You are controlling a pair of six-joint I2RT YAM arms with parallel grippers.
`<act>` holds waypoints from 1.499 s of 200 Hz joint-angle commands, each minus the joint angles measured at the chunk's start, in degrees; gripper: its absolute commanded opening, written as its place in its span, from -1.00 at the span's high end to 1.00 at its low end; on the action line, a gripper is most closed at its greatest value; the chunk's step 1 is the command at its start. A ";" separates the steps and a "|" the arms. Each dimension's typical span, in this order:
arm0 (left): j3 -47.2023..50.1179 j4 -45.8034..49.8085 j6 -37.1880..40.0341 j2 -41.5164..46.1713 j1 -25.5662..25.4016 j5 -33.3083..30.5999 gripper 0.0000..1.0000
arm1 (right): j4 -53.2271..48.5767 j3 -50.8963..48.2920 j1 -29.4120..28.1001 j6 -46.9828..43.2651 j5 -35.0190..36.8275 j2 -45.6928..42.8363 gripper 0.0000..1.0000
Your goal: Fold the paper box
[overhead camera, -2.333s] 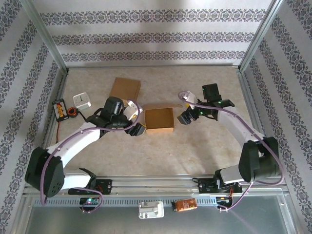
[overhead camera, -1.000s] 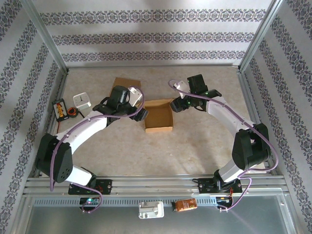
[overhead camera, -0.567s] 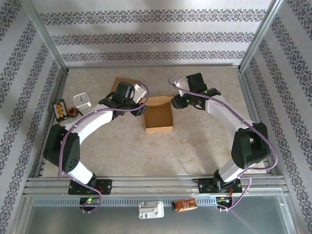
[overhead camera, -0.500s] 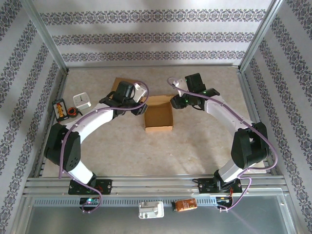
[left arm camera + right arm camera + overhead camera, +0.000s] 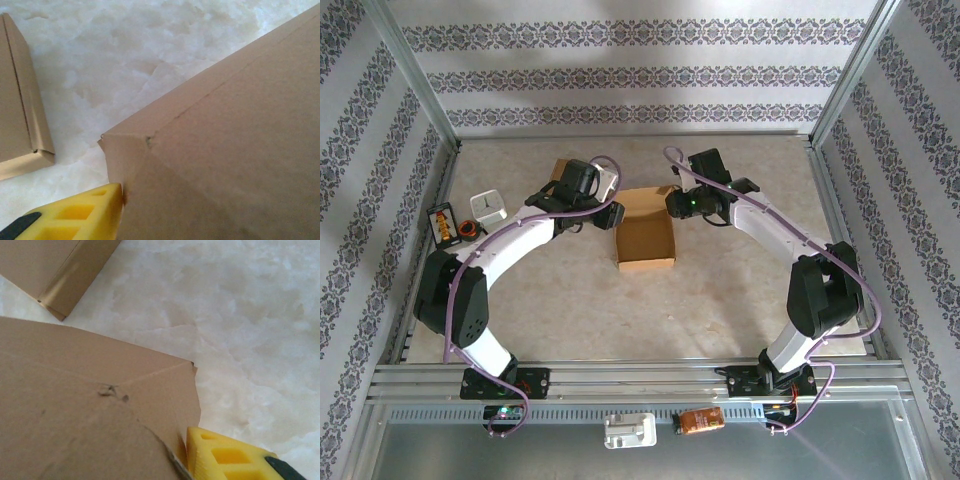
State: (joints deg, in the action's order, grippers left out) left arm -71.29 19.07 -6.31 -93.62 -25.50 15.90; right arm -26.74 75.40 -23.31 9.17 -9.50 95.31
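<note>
Both arms have swung further back over the tabletop [image 5: 720, 300], to the far corners of the open paper box [image 5: 646, 240] at its middle. The left gripper [image 5: 612, 214] and right gripper [image 5: 673, 204] each press a yellow finger [image 5: 75, 215] to the cardboard; I cannot tell whether they clamp it.

Floral-striped wallpapered walls [image 5: 620, 70] and a metal frame [image 5: 411, 70] surround a pale marbled table [image 5: 710, 300].
</note>
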 commanded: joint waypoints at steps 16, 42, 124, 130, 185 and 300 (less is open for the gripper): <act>0.75 -2.81 -8.35 -1.22 -0.44 6.92 0.15 | -0.16 1.26 -0.66 6.21 -1.81 1.46 0.39; 2.34 -3.91 -9.77 -0.71 -0.53 6.44 0.14 | 0.49 0.06 -1.20 5.94 -1.67 1.29 0.47; 5.65 -5.83 -11.01 0.50 -0.55 5.46 0.10 | 3.65 -5.74 -2.66 6.39 -0.44 -0.72 0.49; 6.09 -6.03 -11.00 0.63 -0.52 5.46 0.10 | 3.96 -6.18 -2.75 6.37 -0.28 -0.95 0.50; 9.56 -7.79 -10.52 2.32 -0.55 6.34 0.03 | 7.46 -10.20 -3.23 6.77 0.54 -2.83 0.51; 10.58 -7.66 -8.20 6.28 -0.56 2.28 -0.32 | 6.46 -8.18 -3.15 0.26 6.49 -6.18 -0.39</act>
State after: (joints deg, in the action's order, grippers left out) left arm -61.39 12.62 -15.53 -90.52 -25.50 19.46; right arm -20.53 65.87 -26.13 11.73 -5.93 91.20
